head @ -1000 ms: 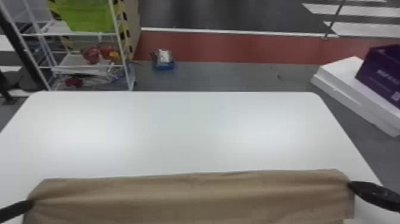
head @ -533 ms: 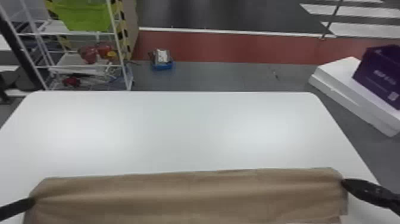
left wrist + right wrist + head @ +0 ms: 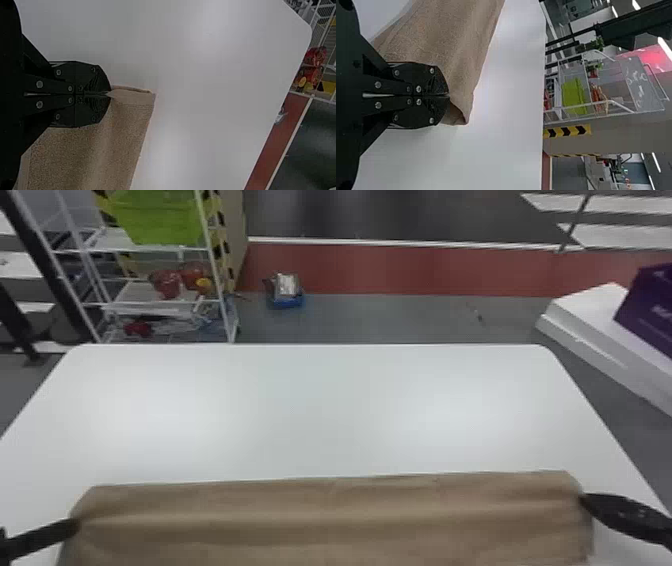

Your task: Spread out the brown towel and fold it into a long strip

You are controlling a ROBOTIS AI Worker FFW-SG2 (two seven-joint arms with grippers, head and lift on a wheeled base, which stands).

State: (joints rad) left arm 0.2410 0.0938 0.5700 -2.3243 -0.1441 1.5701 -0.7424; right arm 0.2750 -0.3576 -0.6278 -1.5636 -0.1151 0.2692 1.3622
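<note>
a wide open stretch of tabletop (image 3: 320, 410) runs left to right between the towel (image 3: 330, 520) and the far edge. on the near side the towel blocks most of the width, with the left gripper (image 3: 75, 526) at its left end and the right gripper (image 3: 585, 500) at its right. off the tabletop, a rack (image 3: 215, 265) stands far left, white slabs (image 3: 585, 310) far right.

Towel (image 3: 330, 520) along bottom of head view: matt cloth, rough nap in wrist views; table (image 3: 320, 410) mid-frame: smooth, soft sheen; bin (image 3: 160, 215) upper left: plastic-looking; gripper screws: shiny metal.
</note>
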